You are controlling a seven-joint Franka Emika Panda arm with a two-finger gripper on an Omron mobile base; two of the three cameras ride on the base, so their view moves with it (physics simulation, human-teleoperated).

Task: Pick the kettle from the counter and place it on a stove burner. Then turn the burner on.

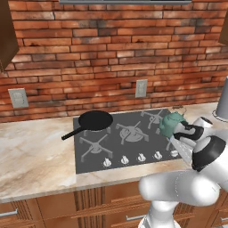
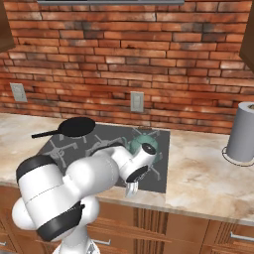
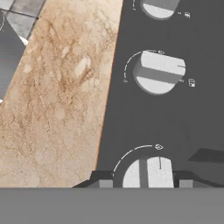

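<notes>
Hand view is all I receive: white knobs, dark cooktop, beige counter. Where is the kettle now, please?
Observer: The teal kettle stands on the right part of the cooktop, just behind the arm.
Operator: Is anything else standing on the cooktop?
Observer: Yes, a black frying pan sits at its rear left, and the handle reaches out over the counter.
</notes>
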